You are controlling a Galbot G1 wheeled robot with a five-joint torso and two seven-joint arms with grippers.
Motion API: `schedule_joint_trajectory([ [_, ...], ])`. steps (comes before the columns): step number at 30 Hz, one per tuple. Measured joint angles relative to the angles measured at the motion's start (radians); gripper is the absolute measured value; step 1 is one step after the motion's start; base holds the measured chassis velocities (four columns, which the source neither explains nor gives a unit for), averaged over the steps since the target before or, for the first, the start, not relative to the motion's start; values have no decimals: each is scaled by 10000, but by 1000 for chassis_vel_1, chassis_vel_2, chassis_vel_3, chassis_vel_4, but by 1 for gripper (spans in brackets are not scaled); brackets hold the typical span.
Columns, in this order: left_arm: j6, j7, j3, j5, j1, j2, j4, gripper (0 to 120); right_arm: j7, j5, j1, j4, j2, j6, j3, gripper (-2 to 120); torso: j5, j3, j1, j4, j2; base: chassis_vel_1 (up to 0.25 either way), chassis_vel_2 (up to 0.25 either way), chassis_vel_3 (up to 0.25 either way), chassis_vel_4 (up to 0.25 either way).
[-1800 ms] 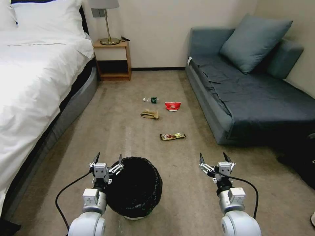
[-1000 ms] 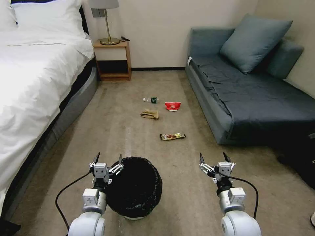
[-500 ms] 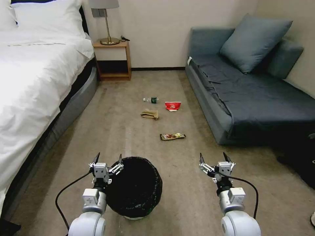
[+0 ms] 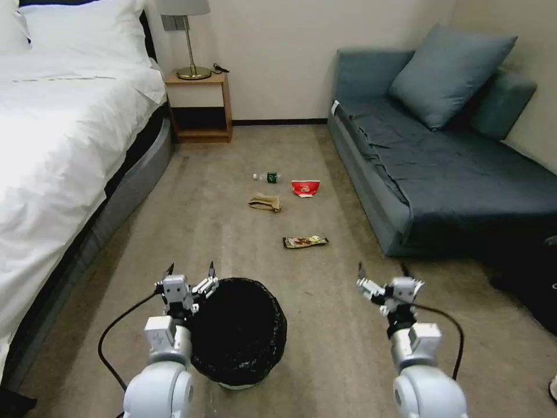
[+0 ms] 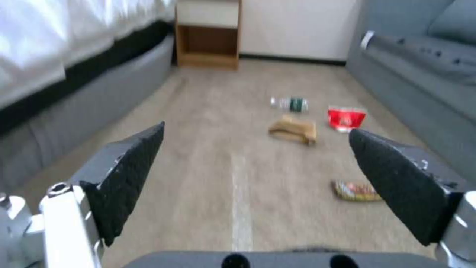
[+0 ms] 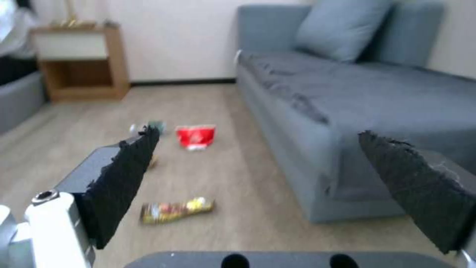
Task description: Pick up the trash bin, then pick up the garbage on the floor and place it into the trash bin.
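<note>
While both arms sit low near the robot, the bin is the thing to place everything by. It stands on the carpet, white body w/ a crinkly black bag over the rim.

Left gripper hangs right at the bin's far-left rim, fingers spread wide, one fingertip just over the bag edge, holding nothing. Can't tell if it actually touches the bag. Right gripper is well off to the bin's right, about level w/ it, also spread wide and empty. From the wrist cams the left gripper and right gripper both show a big gap between the black pads.

Garbage is all past the bin, further into the room. Closest is the wrapper, a bit right of the bin and lying flat; it shows on the left wrist cam and the right one too. Farther out is the paper bag, crumpled, roughly straight ahead of the bin. Just beyond and to its right, the carton, and left of that the bottle on its side.

Way past the bin: bed on the left, sofa on the right, nightstand at the far wall w/ a lamp on top.
</note>
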Motion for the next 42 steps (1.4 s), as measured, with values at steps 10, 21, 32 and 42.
schedule_joint_trajectory([
  [10, 2291, -1299, -154, -753, 369, 733, -929, 100, 767, 755, 87, 1139, -104, -955, 106, 100, -6, 1, 0, 1, 0, 0, 0, 0, 0],
  [21, 4718, -3315, 384, -3451, 435, 1640, -1036, 100, 867, 868, 212, 1174, -132, -1054, 116, 100, -5, 0, 0, 0, 0, 0, 0, 0, 0],
  [32, 4671, -3974, 722, -4019, 387, 1806, 231, 100, 962, 897, 243, 1069, -172, -1018, 229, 100, -5, 1, 0, 1, 0, 0, 0, 0, 0],
  [42, 4577, -4360, 772, -4858, -39, 1865, 1329, 98, 1047, 829, 300, 913, -101, -917, 235, 100, 0, 0, 0, 1, 0, 0, 0, 0, 0],
])
